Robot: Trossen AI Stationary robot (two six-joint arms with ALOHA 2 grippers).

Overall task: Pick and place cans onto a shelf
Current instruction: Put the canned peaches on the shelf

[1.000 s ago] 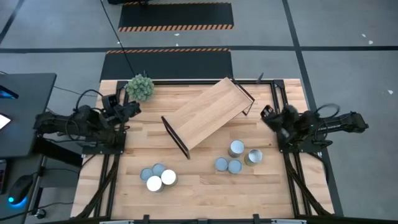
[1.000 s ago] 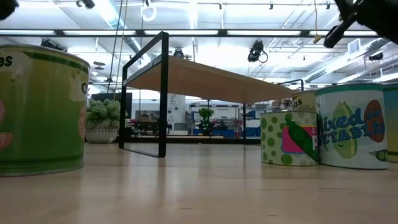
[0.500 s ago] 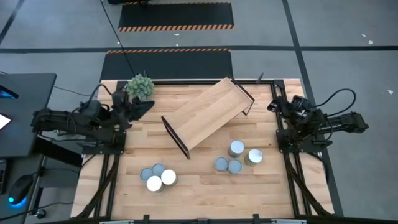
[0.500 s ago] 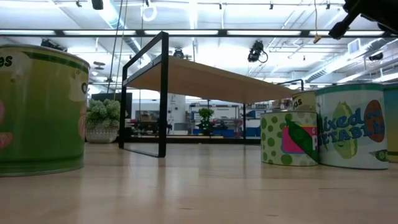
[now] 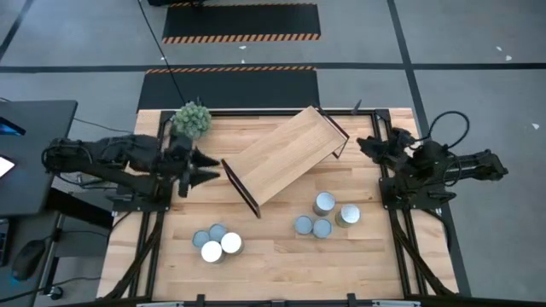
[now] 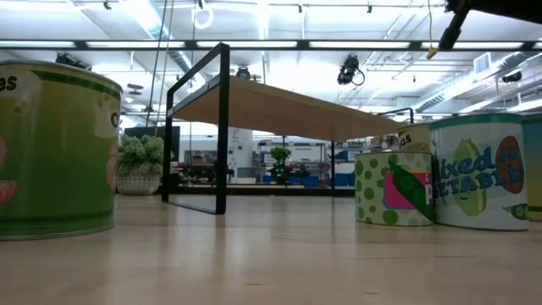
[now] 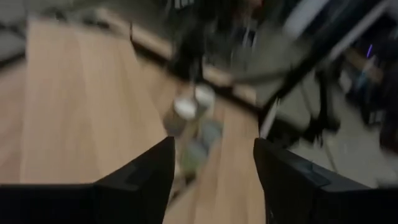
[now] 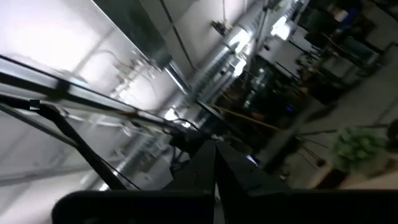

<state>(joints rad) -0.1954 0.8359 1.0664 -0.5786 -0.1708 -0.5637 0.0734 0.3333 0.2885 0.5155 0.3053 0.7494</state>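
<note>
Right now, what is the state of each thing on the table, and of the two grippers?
shelf: upright, set at an angle, nothing on it.
cans: all standing on the table, in two groups.
plant ball: at the back corner, untouched.
left gripper: jaws open, empty.
right gripper: jaws shut, empty.

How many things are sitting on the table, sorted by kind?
cans: 8
shelf: 1
green plant ball: 1
Total: 10
</note>
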